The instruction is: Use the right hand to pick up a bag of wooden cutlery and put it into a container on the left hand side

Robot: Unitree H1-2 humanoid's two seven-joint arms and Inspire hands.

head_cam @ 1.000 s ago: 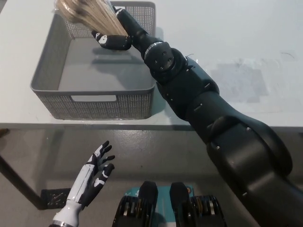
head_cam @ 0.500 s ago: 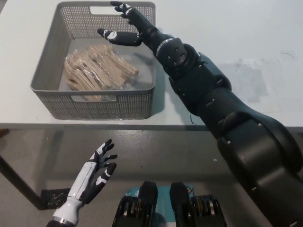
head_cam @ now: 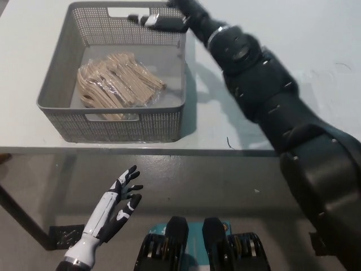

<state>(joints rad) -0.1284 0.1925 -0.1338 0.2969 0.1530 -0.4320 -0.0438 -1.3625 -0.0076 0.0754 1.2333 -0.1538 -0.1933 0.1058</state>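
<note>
Drop looks done: bag of wooden cutlery (head_cam: 119,84) in basket (head_cam: 132,127) upper left; right hand (head_cam: 162,21) above far rim, fingers apart, empty; left hand (head_cam: 115,206) idle, splayed, lower left; next retract arm

A table (head_cam: 324,39) with a pale grey, matt top fills the upper half of the view, and its front edge runs straight across the picture. The light is soft and even, without hard shadows. On the top there is a small dark mark (head_cam: 228,142) close to the front edge, and a thin scratch (head_cam: 342,65) far to the right. Below the table lies a grey floor (head_cam: 192,186), smooth and a little glossy. At the lower left a dark table leg (head_cam: 22,217) slants down toward a black plate (head_cam: 63,235) on the floor
</note>
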